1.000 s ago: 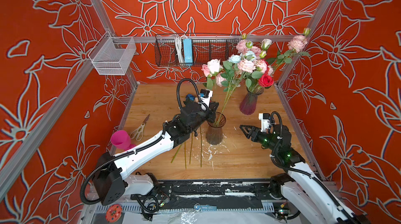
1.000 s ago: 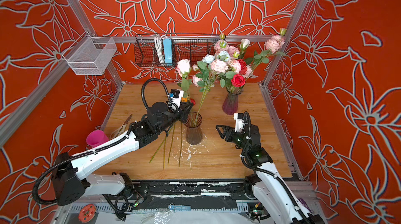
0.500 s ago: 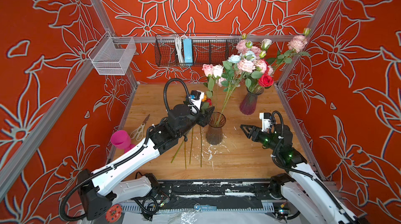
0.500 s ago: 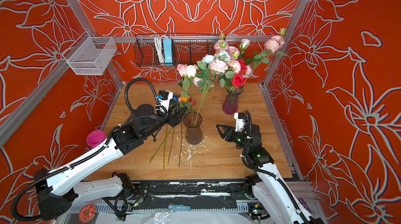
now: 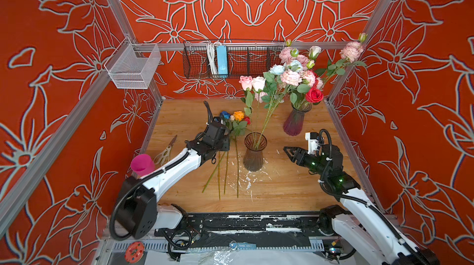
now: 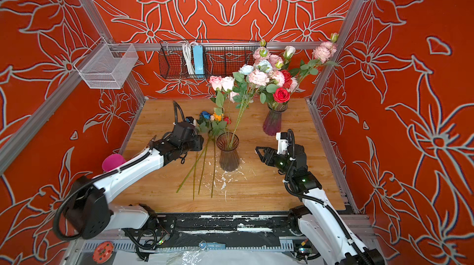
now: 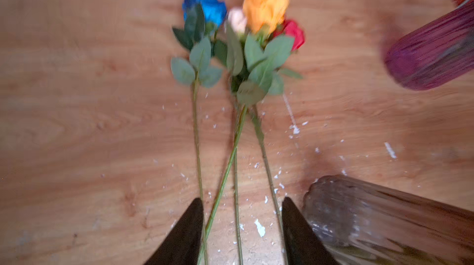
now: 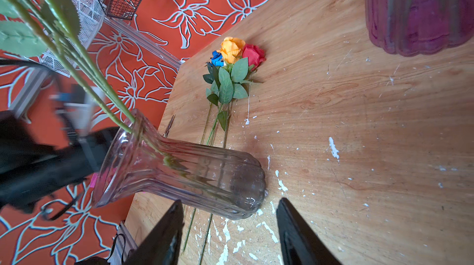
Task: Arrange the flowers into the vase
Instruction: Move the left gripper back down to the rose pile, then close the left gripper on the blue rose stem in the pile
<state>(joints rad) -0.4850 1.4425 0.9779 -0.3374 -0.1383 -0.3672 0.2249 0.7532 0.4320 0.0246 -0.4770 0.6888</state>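
Your left tool (image 7: pixel 242 203) stands partly open above the counter (image 7: pixel 77 97) and it grips nothing. Its two dark fingers (image 7: pixel 184 233) are apart, and the green stems of the loose roses (image 7: pixel 241 76) run through the gap without being pinched. The stem of the blue rose (image 7: pixel 205 4) passes right at the edge of one finger; this wrist view is blurred, so I cannot tell if they touch.

The four loose roses lie flat on the counter. Their long axis goes nearly straight ahead of the left tool, and two of the stems cross each other just ahead of the fingers. The blooms point away from the tool: the blue rose, a small pale bud (image 7: pixel 237 20), the orange rose (image 7: pixel 265 7) and the red rose (image 7: pixel 293 32) are at the far end, and the cut ends are behind the tool, toward the arm's base.

Your right tool (image 5: pixel 288 149) is open too, moderately wide, and empty. It points at the clear glass vase (image 5: pixel 253 157), near it but apart from it. This vase stands upright between the two tools, just beside the left one, and a few pink roses (image 5: pixel 252 82) stand in it, leaning. The purple vase (image 5: pixel 295 125) with a mixed bunch (image 5: pixel 295 76) stands beyond the right tool.
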